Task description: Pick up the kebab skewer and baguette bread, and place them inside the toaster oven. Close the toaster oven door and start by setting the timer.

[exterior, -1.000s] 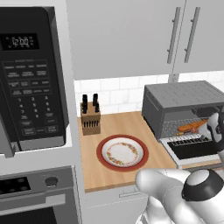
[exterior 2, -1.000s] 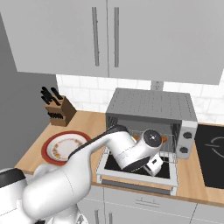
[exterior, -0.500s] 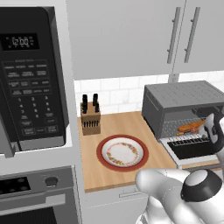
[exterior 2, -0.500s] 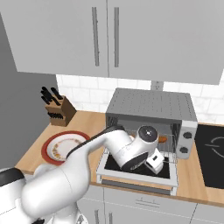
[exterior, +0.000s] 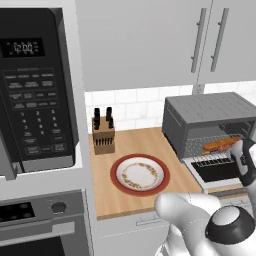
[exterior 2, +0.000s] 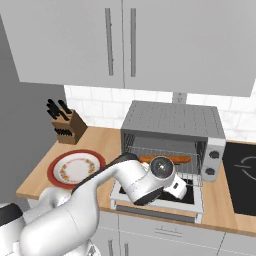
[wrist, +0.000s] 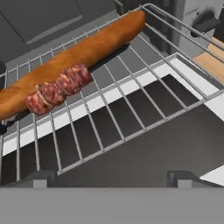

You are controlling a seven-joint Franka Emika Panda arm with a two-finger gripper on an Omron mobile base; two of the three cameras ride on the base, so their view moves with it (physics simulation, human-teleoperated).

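The baguette bread [wrist: 87, 48] lies slantwise on the wire rack [wrist: 131, 105] inside the toaster oven [exterior 2: 172, 122]. The kebab skewer [wrist: 57, 89], with reddish-brown meat chunks, rests against the loaf's near side. My gripper [wrist: 111, 179] hovers open in front of the rack, apart from both foods, with nothing between its fingers. From the right base view my gripper [exterior 2: 178, 190] hangs over the toaster oven door [exterior 2: 160, 197], which is folded down flat. The baguette bread [exterior: 220, 145] also shows in the oven mouth from the left.
The oven's round knobs [exterior 2: 214, 155] sit on its right panel. A patterned plate [exterior: 140, 175] lies on the wooden counter, with a knife block [exterior: 102, 135] behind it. A black microwave [exterior: 35, 90] hangs at the left; a dark cooktop [exterior 2: 242, 170] lies to the oven's right.
The hand has shifted slightly in front of the oven mouth. Its jaws stay open. The baguette and skewer have not moved on the rack.
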